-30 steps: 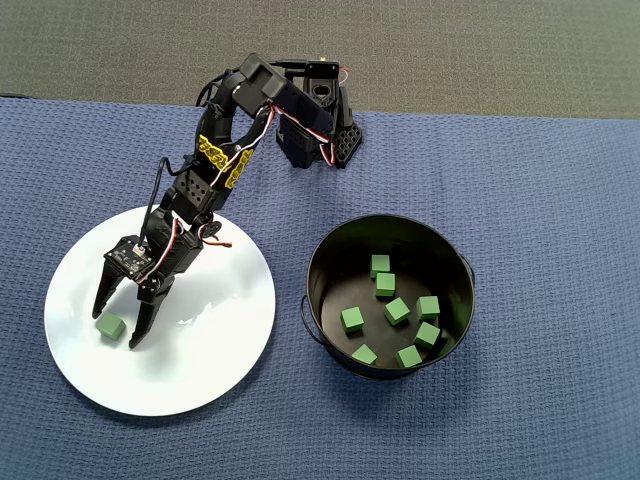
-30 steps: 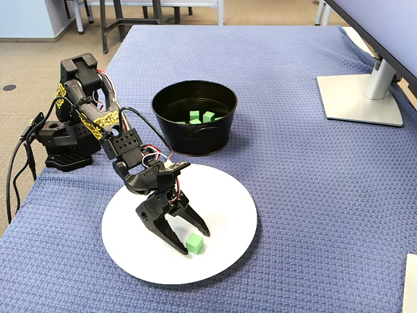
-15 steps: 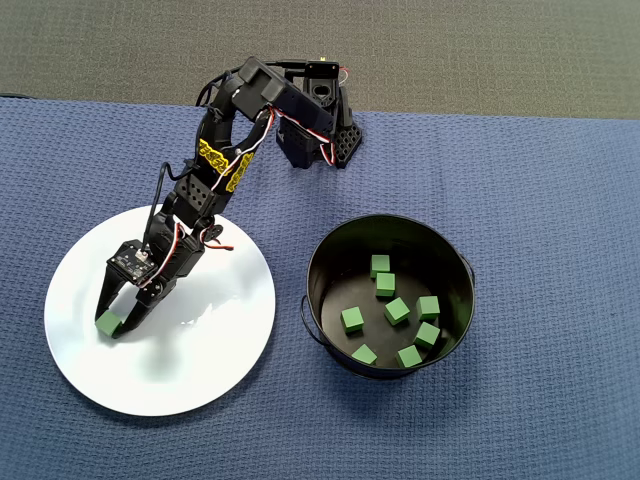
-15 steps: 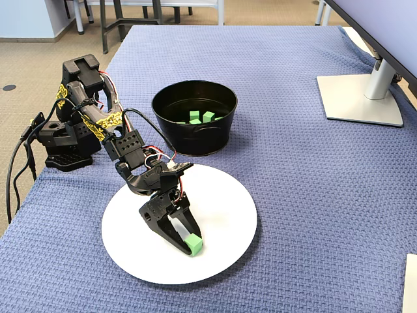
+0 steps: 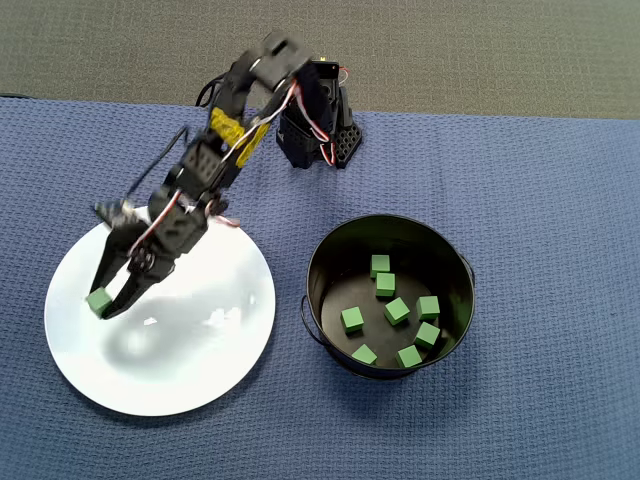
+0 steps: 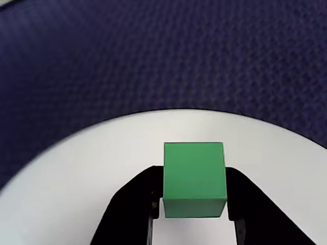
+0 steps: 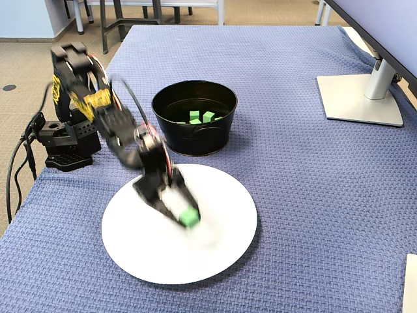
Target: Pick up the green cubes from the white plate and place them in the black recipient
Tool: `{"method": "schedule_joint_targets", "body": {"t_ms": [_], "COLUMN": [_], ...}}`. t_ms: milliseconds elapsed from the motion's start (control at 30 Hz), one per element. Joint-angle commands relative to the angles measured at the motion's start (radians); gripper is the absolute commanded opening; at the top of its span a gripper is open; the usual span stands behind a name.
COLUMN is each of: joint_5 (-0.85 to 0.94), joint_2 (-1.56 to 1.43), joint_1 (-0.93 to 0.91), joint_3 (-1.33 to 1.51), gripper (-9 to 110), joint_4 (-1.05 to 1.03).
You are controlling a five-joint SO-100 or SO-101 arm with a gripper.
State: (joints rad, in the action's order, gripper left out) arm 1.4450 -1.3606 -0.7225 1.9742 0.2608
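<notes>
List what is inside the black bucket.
In the overhead view the black bucket holds eight green cubes on its floor. The fixed view shows only some; its near wall hides the rest.

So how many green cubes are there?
9 show: eight down in the black bucket and one green cube pinched in the shut jaws above the white plate. Others may be hidden.

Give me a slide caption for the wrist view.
Black fingers pinch a green cube above the white plate.
</notes>
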Motion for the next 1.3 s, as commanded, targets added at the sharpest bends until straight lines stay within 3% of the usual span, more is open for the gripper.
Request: {"method": "schedule_joint_targets", "body": {"t_ms": [0,67,233,367,500,733,1267], "joint_5": [-0.161,-0.249,-0.518,-0.845,-1.150,-1.474,-1.470], "joint_2": [-0.344,-0.456,-0.721,-0.902,-1.025,-1.147,-1.083], "joint_1": [0.046,0.071,0.212,0.410,0.653,0.867,0.841], "joint_3": [0.002,-0.038,-0.032,-0.115,-0.144,0.077,0.181], "gripper": [0,0,0,0,0,0,0], "joint_4": [-0.225,-0.456,-0.807,-1.180,-1.387,-1.364,-1.221]}}
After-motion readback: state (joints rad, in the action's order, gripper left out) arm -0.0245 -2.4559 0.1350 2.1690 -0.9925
